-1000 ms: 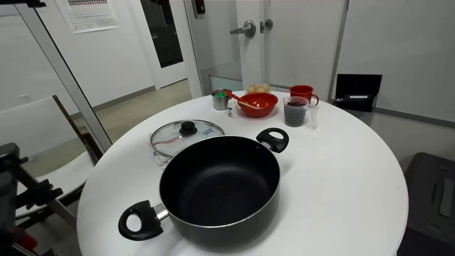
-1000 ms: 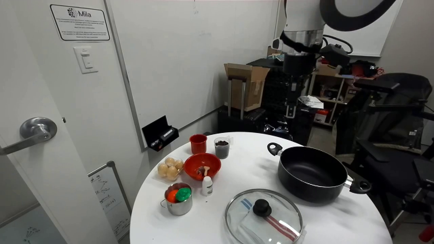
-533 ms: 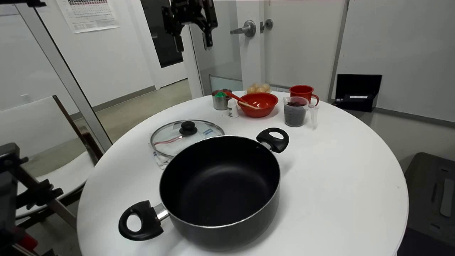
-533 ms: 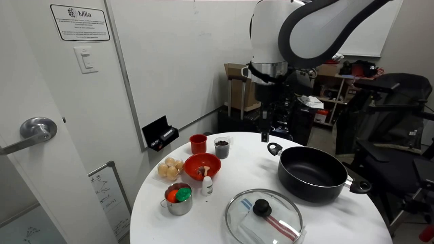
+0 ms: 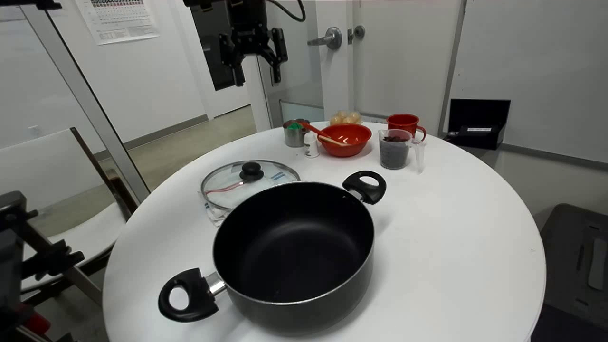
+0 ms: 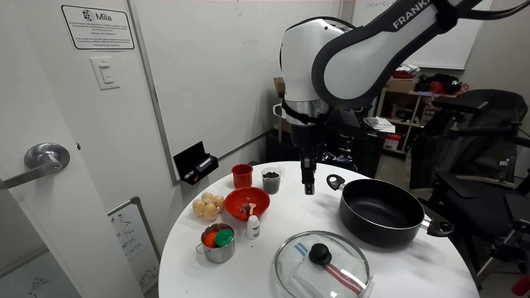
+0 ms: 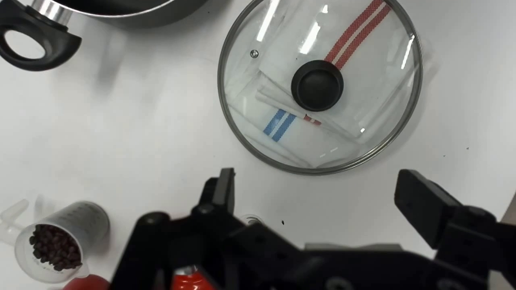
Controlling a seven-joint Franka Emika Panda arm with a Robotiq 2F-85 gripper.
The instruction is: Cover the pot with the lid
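The large black pot (image 5: 294,256) stands uncovered on the white table, and its dark inside shows in both exterior views (image 6: 379,211). The glass lid (image 6: 323,267) lies beside it on a folded cloth, with its black knob (image 6: 320,253) up. In the wrist view the lid (image 7: 318,133) is at top centre and the pot's wall (image 7: 153,14) is cut off at top left. My gripper (image 5: 257,84) is open and empty, pointing down well above the table. In the wrist view the gripper (image 7: 316,175) has its jaws wide apart below the lid's rim.
A striped cloth (image 5: 216,214) lies under the lid. A red bowl (image 6: 247,203), white bottle (image 6: 253,227), metal cup (image 6: 218,246), measuring cup (image 6: 271,182), red mug (image 6: 242,176) and eggs (image 6: 208,205) stand near the table's edge. The pot's handle (image 5: 365,186) sticks out.
My gripper has come down from the top into an exterior view. In the other exterior frames the arm has moved left and down. The pot and lid have not moved.
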